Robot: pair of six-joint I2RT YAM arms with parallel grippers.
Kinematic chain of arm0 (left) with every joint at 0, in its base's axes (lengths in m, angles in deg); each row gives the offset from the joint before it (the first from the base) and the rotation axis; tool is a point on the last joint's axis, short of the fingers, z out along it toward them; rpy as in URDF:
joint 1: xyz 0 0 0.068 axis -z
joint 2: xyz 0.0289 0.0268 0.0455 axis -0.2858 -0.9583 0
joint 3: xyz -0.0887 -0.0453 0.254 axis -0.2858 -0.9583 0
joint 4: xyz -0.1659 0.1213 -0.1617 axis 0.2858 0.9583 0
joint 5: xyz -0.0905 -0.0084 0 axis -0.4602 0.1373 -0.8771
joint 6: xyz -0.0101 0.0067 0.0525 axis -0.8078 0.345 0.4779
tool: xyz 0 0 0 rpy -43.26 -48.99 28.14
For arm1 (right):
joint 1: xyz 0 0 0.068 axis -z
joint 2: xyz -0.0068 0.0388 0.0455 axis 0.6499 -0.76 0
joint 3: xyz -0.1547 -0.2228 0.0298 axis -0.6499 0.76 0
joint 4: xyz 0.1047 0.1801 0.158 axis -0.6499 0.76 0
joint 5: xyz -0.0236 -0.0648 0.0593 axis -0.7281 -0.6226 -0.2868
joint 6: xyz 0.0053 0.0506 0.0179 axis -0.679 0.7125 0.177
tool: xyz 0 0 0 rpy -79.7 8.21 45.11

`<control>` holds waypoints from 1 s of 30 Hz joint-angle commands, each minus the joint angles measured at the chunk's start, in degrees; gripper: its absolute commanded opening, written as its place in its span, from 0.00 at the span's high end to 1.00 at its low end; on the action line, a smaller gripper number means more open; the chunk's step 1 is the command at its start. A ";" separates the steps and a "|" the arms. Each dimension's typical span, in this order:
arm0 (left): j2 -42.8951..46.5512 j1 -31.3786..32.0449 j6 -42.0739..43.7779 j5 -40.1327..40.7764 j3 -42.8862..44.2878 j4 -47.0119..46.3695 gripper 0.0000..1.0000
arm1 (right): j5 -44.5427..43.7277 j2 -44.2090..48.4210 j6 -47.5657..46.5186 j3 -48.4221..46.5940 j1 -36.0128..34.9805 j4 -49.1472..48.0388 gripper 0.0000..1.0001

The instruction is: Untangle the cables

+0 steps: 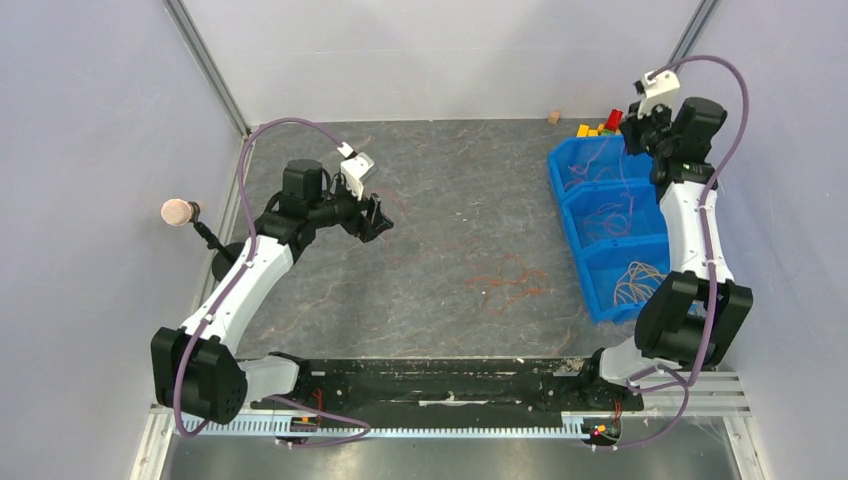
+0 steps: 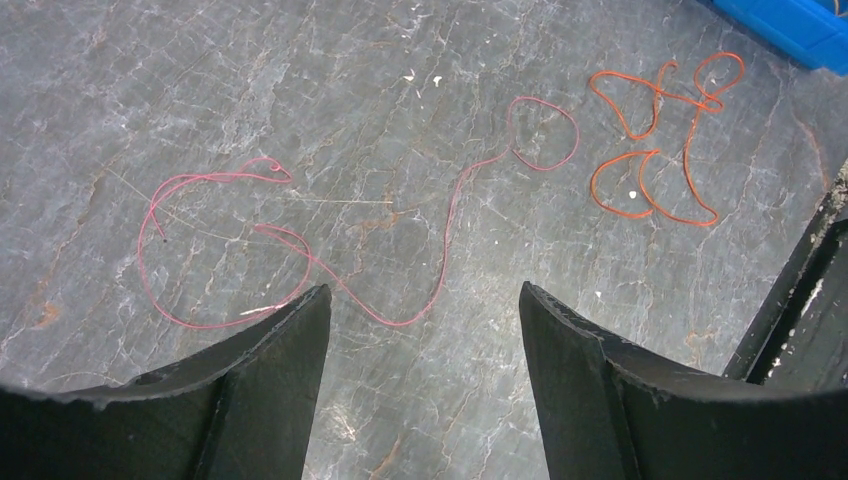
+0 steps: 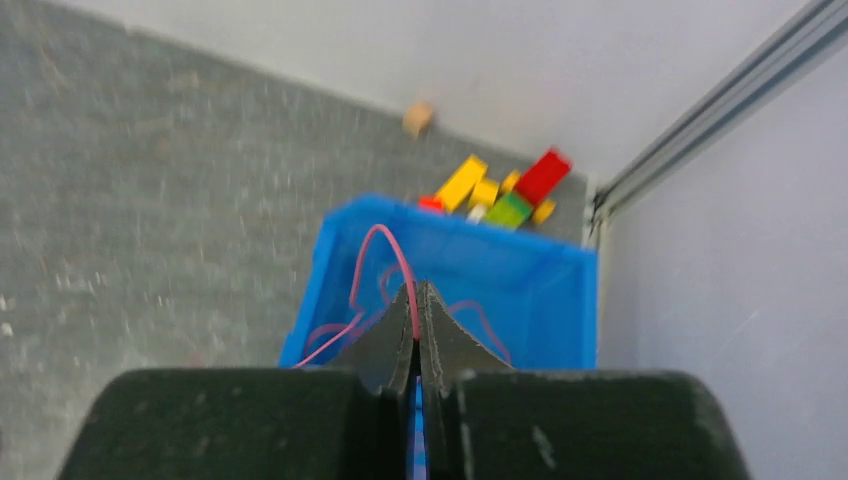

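Observation:
Two cables lie loose on the grey table: a long thin red cable (image 2: 448,225) in curly loops and an orange cable (image 2: 662,92) to its right, seen from above as faint reddish loops (image 1: 510,280). My left gripper (image 2: 425,290) hangs open above the table just short of the red cable, with nothing between its fingers; from above it (image 1: 375,218) sits left of the loops. My right gripper (image 3: 417,292) is shut on another thin red cable (image 3: 385,238) that hangs down into the middle compartment of the blue bin (image 3: 560,290).
The blue bin (image 1: 572,215) at the right has three compartments, each with cables in it. Coloured toy blocks (image 3: 500,190) and a small wooden block (image 3: 418,118) lie behind it by the back wall. A microphone (image 1: 178,212) stands at the left wall.

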 commanded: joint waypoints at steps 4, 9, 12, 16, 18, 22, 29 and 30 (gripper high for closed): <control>0.51 -0.11 2.64 0.03 1.15 1.20 0.24 | 2.75 -1.93 -18.02 6.27 2.51 4.89 1.00; 0.25 -0.11 3.19 0.90 1.28 2.68 0.24 | -1.56 -4.74 -30.21 7.50 4.12 8.05 1.00; 0.48 -0.11 3.61 1.50 1.01 2.72 0.24 | 0.88 -5.55 -34.63 7.08 7.44 10.06 1.00; 0.68 -0.11 3.96 2.65 0.67 3.05 0.24 | 6.00 -6.17 -38.90 4.55 13.04 15.39 1.00; 0.85 -0.11 4.06 3.14 0.52 3.24 0.24 | 7.36 -5.97 -41.02 3.96 15.06 16.98 1.00; 0.75 -0.11 4.03 2.98 -0.12 2.87 0.24 | 9.84 -5.79 -46.37 3.26 16.63 21.87 1.00; 0.16 -0.11 5.06 3.74 0.18 3.14 0.24 | 15.58 0.91 -53.49 9.35 17.87 27.13 1.00; 0.14 -0.11 5.09 3.85 0.14 3.24 0.24 | 16.45 2.48 -52.60 10.09 18.38 27.05 1.00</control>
